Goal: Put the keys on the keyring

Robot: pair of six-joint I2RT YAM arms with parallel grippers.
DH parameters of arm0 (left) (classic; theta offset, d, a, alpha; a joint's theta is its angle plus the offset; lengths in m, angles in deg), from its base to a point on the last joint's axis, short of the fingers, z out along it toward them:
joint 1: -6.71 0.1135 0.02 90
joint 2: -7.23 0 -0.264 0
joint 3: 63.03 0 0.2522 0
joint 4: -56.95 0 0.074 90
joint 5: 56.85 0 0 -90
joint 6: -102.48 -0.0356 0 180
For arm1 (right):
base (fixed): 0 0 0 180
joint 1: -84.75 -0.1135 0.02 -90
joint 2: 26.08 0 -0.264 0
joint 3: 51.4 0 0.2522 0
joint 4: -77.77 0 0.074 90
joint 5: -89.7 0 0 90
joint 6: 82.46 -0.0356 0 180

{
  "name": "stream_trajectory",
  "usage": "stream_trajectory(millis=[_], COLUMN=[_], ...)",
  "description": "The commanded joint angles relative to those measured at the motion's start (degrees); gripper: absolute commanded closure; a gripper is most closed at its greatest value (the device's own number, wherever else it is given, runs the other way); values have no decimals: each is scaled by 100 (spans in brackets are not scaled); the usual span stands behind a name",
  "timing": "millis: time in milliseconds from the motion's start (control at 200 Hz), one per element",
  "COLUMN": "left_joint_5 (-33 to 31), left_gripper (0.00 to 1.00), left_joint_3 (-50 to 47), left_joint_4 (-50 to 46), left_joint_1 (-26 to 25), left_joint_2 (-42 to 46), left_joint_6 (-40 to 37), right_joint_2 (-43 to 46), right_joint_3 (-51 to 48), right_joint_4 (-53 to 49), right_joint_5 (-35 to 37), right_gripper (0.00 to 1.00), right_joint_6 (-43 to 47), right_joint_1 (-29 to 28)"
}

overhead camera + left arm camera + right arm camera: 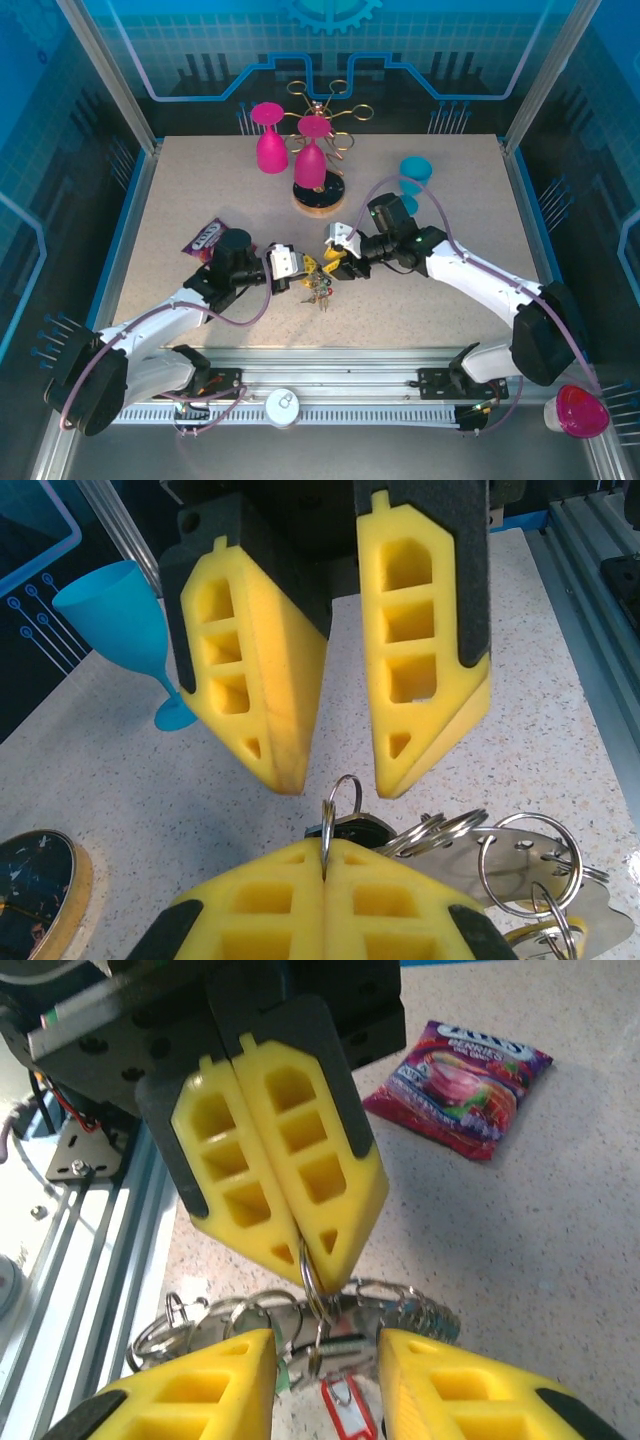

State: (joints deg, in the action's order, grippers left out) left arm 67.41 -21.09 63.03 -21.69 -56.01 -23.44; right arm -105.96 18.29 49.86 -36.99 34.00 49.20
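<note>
The left hand point(325, 852) is pressed together, pinching a thin metal ring point(342, 798) that stands upright between its yellow pads. The right wrist view shows the same grip, the left hand point(305, 1260) holding the ring point(312, 1285) at its tips. The right hand point(340, 785) faces it with its fingers spread, one on each side of the ring and not touching it; its own view point(322, 1345) shows the same gap. The ring belongs to the bunch of keys point(520, 870), a tangle of silver blades and small loops with a red tag point(345, 1405), hanging from the left hand's grip above the worktop point(200, 190), in the near middle point(320, 288). Which of the loops is the keyring I cannot tell. A candy packet point(207, 237) lies beyond the left arm, a blue glass point(415, 170) stands behind the right arm, and a rack point(318, 195) with pink glasses point(270, 140) sits at the back.
</note>
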Motion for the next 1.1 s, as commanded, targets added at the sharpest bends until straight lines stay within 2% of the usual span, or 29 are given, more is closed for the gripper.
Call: stream_trajectory(millis=[0,100,310,595,735,831,966,1021,1096], left_joint_5=[160,186,243,281,327,336,267,169,43], left_gripper=[100,100,100,100,100,100,100,91,85], left_joint_3=[-34,-26,-6,6,21,21,137,206,268], left_joint_4=[329,359,441,477,496,486,100,-35,-224], left_joint_1=[-27,-26,-20,-19,-20,-21,-15,-15,-15], left_joint_2=[102,116,110,88,82,91,59,49,24], left_joint_6=[117,146,223,259,296,305,193,174,84], right_joint_2=[-104,-164,-262,-222,-204,-221,-136,-116,-157], right_joint_3=[-72,-69,-43,-126,-161,-106,111,262,543], right_joint_4=[445,565,604,617,764,724,356,70,-445], right_joint_5=[-363,-398,-416,-186,-55,-44,-2,115,291], right_gripper=[67,69,80,81,90,100,100,100,100], right_joint_6=[-211,-279,-308,-127,-24,11,221,390,668], right_joint_1=[29,31,31,22,-35,-40,-124,-199,-296])
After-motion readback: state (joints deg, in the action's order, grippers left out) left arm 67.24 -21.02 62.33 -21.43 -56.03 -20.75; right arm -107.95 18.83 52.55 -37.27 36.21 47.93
